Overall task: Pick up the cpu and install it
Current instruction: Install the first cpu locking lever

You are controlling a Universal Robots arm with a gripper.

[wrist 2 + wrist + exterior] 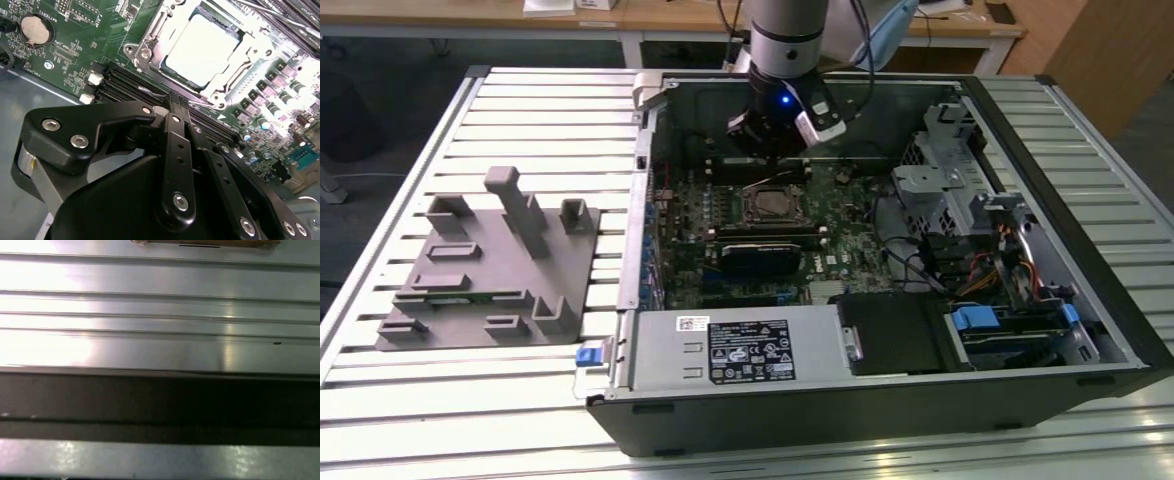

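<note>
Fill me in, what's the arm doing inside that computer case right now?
The arm's gripper hangs inside the open computer case, just above the motherboard socket. In the second wrist view the cpu lies flat in the socket's metal frame, its pale top exposed. The gripper's linkage sits beside the socket, not touching the cpu.

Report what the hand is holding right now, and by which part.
Nothing, as far as shows. In the second wrist view the hand carries nothing, and the cpu already sits in the motherboard socket, apart from it.

cpu [202,52] top pale satin metal; gripper [175,102] glossy black plastic; table [160,310] brushed, ribbed metal.
</note>
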